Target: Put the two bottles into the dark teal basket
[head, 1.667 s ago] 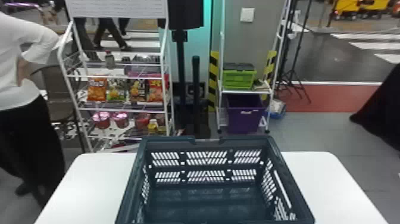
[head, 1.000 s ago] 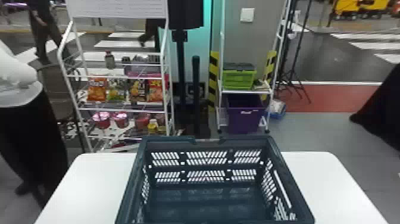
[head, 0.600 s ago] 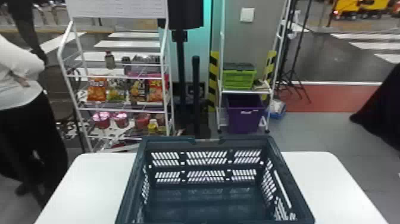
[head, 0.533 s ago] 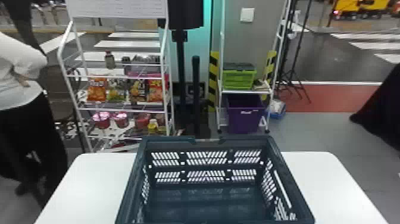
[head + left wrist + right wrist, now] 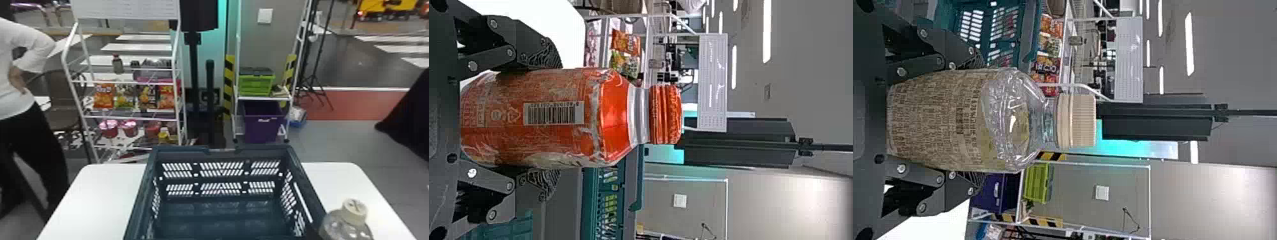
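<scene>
L claw (image 5: 543, 120) closed round orange bottle (image 5: 614, 115), R claw (image 5: 975, 121) round clear bottle (image 5: 1008, 120); to be lowered upright past basket rim (image 5: 178, 152) b4 release.

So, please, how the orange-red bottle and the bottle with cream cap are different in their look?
The orange-red bottle has an opaque, coloured shoulder, while the cream-capped bottle is clear at its shoulder. The first has an orange-red cap; the second, a cream one. The first shows a barcode; the second, a beige label in dense print. Both stand upright, each gripped around its body.
</scene>
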Controlling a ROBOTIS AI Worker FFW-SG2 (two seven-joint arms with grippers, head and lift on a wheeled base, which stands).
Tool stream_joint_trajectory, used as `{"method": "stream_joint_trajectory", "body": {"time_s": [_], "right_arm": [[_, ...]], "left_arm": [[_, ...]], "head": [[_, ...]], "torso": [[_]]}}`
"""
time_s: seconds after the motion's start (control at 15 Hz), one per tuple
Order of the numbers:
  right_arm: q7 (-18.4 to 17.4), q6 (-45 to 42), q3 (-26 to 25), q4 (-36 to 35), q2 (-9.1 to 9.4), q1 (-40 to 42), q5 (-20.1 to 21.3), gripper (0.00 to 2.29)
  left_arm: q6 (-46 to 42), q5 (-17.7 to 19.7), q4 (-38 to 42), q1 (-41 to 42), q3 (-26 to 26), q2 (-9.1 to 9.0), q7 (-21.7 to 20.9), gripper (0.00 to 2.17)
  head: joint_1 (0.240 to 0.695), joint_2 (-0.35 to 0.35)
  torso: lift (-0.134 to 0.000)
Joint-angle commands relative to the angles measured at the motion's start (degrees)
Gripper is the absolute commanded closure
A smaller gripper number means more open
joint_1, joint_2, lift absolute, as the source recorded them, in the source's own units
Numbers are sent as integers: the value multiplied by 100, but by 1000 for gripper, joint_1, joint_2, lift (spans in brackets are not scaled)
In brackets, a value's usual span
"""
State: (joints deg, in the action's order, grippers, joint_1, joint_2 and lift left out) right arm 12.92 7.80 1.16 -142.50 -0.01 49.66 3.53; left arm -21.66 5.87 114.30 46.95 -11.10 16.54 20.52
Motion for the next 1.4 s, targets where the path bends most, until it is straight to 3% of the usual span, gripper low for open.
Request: {"method": "stream_joint_trajectory", "body": {"time_s": [0.0,0.33,0.47,0.53,0.67,0.8,0.87,0.93,1.07,1.33], "right_arm": [[0,447,315,-129,6,-395,139,2051],[-9,781,772,-49,6,-993,649,2051],[-9,1220,868,38,6,-1327,763,2051],[-9,1870,868,109,6,-1626,763,2051],[-369,3224,1097,276,6,-2505,710,2051],[-1160,4314,1747,416,6,-3296,534,2051],[-1512,4859,1905,539,-166,-3726,262,2051],[-1626,5421,1976,689,-184,-4052,121,2051],[-1679,6353,2090,988,6,-4553,139,2051],[-1749,7021,2151,2130,6,-5554,121,2051]], "left_arm": [[0,-24,75,60,3,16,-4,2128],[-36,-165,250,323,11,130,4,2128],[-123,-174,250,402,3,156,-13,2128],[-159,-182,259,446,3,165,-22,2128],[-194,-182,242,490,11,218,-22,2128],[-703,-182,136,622,29,236,-22,2128],[-774,-182,101,648,47,236,-31,2128],[-844,-165,57,657,64,236,-31,2128],[-1073,-130,-31,692,126,236,-40,2128],[-1073,-95,4,657,134,262,-75,2128]], "head": [[499,0],[499,0],[499,0],[499,0],[499,0],[499,0],[499,0],[499,0],[499,0],[499,0]], "torso": [[0],[0],[0],[0],[0],[0],[0],[0],[0],[0]]}}
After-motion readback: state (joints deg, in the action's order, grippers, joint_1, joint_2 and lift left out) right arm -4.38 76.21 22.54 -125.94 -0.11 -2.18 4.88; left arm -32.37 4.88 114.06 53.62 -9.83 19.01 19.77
